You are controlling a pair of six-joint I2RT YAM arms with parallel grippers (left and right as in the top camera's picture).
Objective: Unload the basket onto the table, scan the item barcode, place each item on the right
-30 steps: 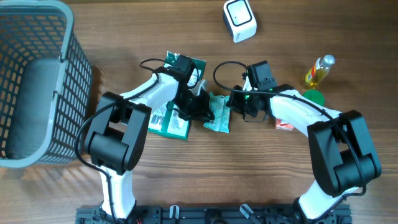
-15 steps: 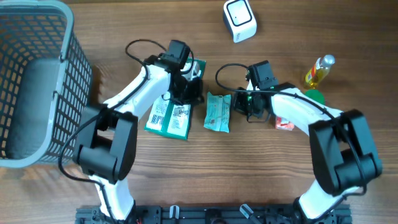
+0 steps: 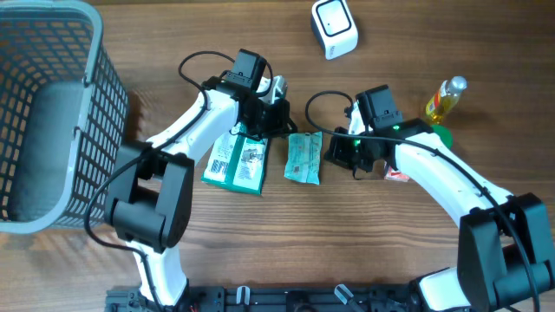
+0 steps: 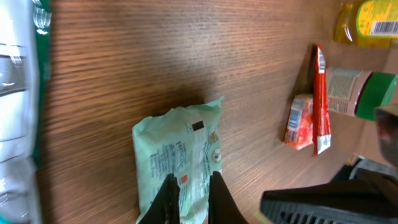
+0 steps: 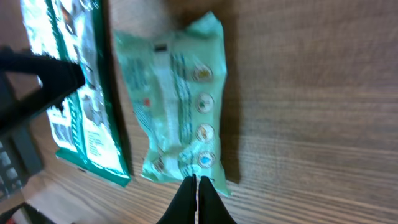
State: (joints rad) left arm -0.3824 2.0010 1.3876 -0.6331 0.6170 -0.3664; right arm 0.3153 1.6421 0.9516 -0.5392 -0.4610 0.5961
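Lying flat at overhead center, green packet [image 3: 303, 157] on wooden table [image 3: 364, 251]; left gripper [image 4: 189, 190] and right gripper [image 5: 196, 186] both closed, empty, near it.

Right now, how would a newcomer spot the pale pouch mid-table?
From the grey basket on the left, move right past the dark green pack. The next item is a small mint pouch lying flat, paler and smaller than that pack.

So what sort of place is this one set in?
Probably a mock shop checkout laid out on a wooden table, not a real store. The signs are a white barcode scanner, a grey mesh basket, and packaged groceries such as a pale green packet and a yellow bottle.
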